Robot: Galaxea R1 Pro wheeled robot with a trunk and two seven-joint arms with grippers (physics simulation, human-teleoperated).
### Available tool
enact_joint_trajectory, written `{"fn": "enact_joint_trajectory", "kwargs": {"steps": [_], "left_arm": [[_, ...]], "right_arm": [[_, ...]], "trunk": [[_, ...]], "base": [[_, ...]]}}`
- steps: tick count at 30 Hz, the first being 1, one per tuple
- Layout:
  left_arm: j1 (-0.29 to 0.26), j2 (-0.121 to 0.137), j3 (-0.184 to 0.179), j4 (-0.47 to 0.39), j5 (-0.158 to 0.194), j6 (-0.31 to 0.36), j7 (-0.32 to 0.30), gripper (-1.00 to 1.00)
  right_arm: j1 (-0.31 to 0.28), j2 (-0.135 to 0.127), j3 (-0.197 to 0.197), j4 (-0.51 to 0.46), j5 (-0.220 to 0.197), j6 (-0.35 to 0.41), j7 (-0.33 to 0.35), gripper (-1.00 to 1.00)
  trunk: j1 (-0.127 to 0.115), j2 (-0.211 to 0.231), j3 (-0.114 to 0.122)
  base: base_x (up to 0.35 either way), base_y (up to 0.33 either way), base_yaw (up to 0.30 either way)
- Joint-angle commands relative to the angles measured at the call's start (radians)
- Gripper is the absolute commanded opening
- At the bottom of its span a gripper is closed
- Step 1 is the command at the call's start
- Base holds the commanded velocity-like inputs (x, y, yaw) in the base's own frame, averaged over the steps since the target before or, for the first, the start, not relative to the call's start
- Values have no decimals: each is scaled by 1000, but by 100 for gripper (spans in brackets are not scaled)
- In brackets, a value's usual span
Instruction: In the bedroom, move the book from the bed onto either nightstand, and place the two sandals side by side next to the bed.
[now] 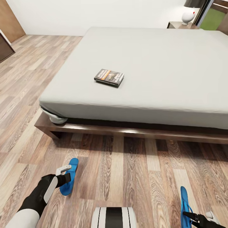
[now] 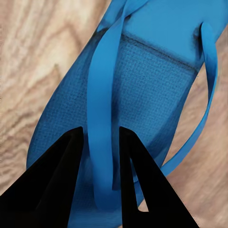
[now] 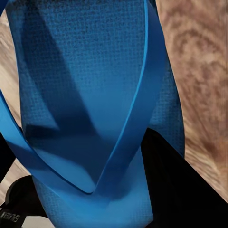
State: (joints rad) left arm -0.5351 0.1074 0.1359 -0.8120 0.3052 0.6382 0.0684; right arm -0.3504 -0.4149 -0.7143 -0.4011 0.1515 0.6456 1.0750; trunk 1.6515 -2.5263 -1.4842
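Observation:
The book (image 1: 109, 77), dark with an orange band, lies flat on the bed's pale mattress (image 1: 164, 63), near its front left part. Two bright blue sandals are over the wood floor in front of the bed. My left gripper (image 1: 65, 170) is shut on a strap of the left sandal (image 1: 71, 183). In the left wrist view its two black fingers (image 2: 61, 180) pinch that strap (image 2: 100, 118). My right gripper (image 1: 195, 216) holds the right sandal (image 1: 184, 202), which stands on edge. In the right wrist view that sandal (image 3: 80, 71) sits against a black finger (image 3: 175, 180).
A dark wooden nightstand (image 1: 177, 25) with a white lamp (image 1: 188, 14) stands beyond the bed's far right corner, beside a window (image 1: 215, 17). The bed's dark frame (image 1: 133, 131) juts out low near the floor. Open plank floor (image 1: 31, 79) runs along the bed's left side.

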Motion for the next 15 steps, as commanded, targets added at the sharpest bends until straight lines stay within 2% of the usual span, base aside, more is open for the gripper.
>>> {"fn": "enact_joint_trajectory", "kwargs": {"steps": [1, 13, 15], "left_arm": [[0, 0, 0, -2, 11, 5, 8, -100], [0, 0, 1, -3, 12, 6, 9, -100], [0, 0, 1, -3, 12, 6, 8, -100]], "right_arm": [[-1, 1, -9, -1, 8, 9, 5, -100], [-1, 1, -10, -1, 8, 9, 5, -100], [-2, 1, -9, -1, 8, 9, 5, -100]], "trunk": [[0, -1, -5], [6, -3, -51], [6, -3, -51]], "base": [[0, 0, 0], [0, 0, 0], [0, 0, 0]]}}
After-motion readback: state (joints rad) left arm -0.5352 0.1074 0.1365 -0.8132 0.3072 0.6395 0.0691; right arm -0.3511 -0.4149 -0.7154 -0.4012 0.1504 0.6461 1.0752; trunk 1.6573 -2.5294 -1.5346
